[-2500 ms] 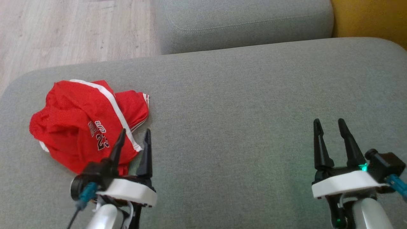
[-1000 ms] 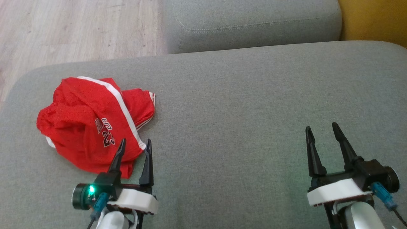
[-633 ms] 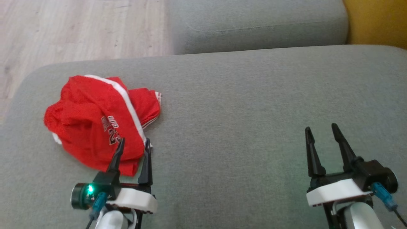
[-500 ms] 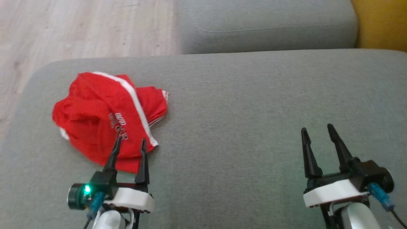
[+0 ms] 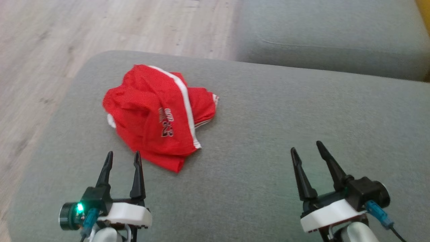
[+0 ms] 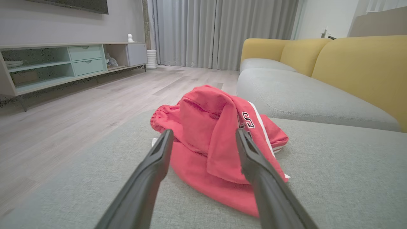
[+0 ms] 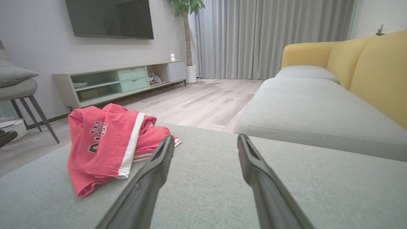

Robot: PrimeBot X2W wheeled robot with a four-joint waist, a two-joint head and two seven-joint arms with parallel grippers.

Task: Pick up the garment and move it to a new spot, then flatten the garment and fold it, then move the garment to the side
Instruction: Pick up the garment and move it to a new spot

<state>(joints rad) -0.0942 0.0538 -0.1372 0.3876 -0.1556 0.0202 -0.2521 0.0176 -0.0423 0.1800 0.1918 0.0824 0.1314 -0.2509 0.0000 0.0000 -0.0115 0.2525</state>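
Note:
The garment [image 5: 158, 114], red sports shorts with a white side stripe and black lettering, lies crumpled on the left part of the grey ottoman [image 5: 268, 111]. My left gripper [image 5: 123, 155] hovers open just short of the near edge of the cloth, touching nothing. In the left wrist view the garment [image 6: 216, 140] sits straight ahead between the spread fingers [image 6: 152, 171]. My right gripper [image 5: 305, 146] stands open over bare cushion far to the right. The right wrist view shows the garment [image 7: 108, 143] off to the left.
The ottoman's left edge drops to a pale wooden floor [image 5: 50, 40]. A grey sofa seat [image 5: 329, 33] with yellow backrests [image 6: 359, 66] lies beyond the ottoman. A low media cabinet [image 7: 120, 79] and a stool [image 7: 25, 95] stand across the room.
The head camera has swung left, so the whole scene shifted right in view. The left gripper's tips, earlier over the garment's near part, now sit short of its edge. Both grippers stay open.

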